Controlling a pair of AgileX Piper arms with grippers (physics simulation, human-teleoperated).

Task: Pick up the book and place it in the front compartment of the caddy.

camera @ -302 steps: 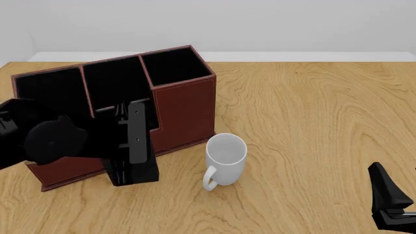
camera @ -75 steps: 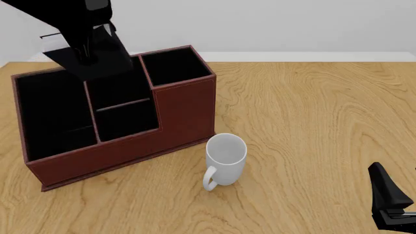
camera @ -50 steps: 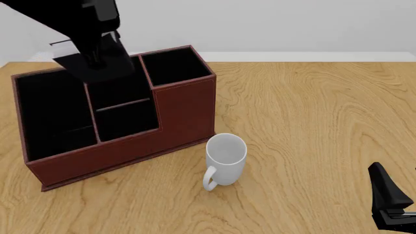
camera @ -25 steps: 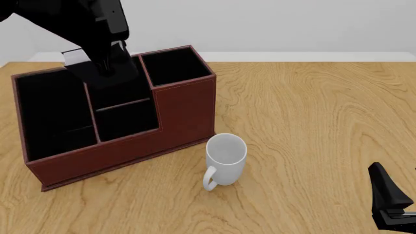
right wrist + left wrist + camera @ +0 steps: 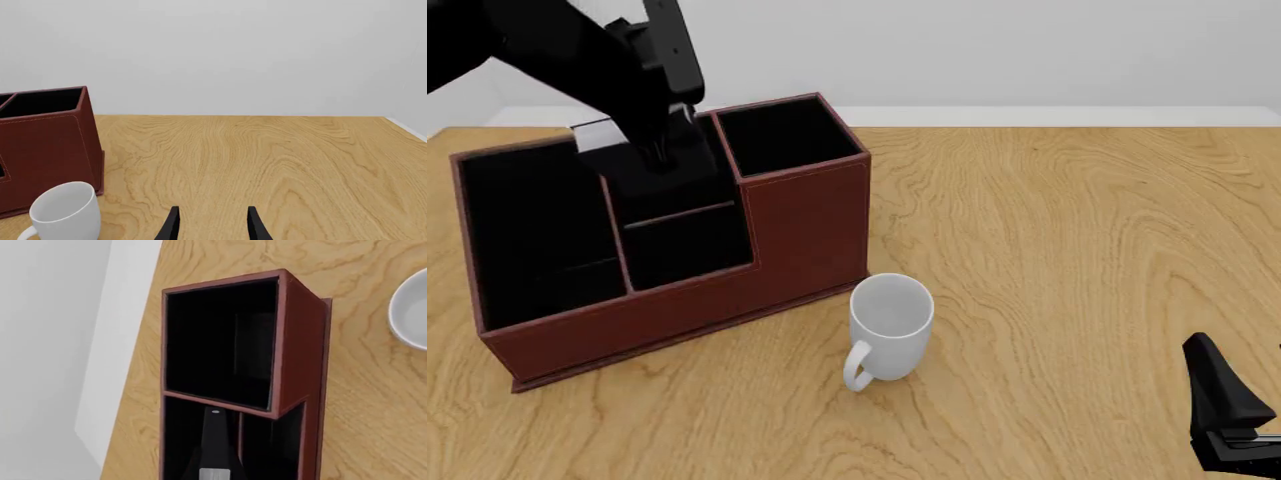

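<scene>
The left gripper [image 5: 657, 150] hangs over the middle section of the caddy [image 5: 807, 225], its jaws closed on the book [image 5: 681, 160], a dark slab whose lower end has dipped inside the caddy's walls. Over the last second and a half the arm has carried the book down and toward the near side: it was well above the rim, and now its bottom edge sits low over the thin cross-divider that splits the middle pair of pockets. In the left wrist view one finger [image 5: 215, 450] points down into the black lining just beside the divider, with the tall square bin [image 5: 220, 340] beyond it; the book itself is hard to pick out there against the dark lining. I cannot tell whether the book's foot is over the front compartment [image 5: 687, 250] or the pocket behind the divider, so the drop looks close but not yet settled.

The white mug [image 5: 888, 330] stands just in front of the caddy's taller end, apart from it. The right gripper [image 5: 210, 225] rests low over the wooden table [image 5: 1068, 250], fingers parted, holding nothing, well away from the work.
</scene>
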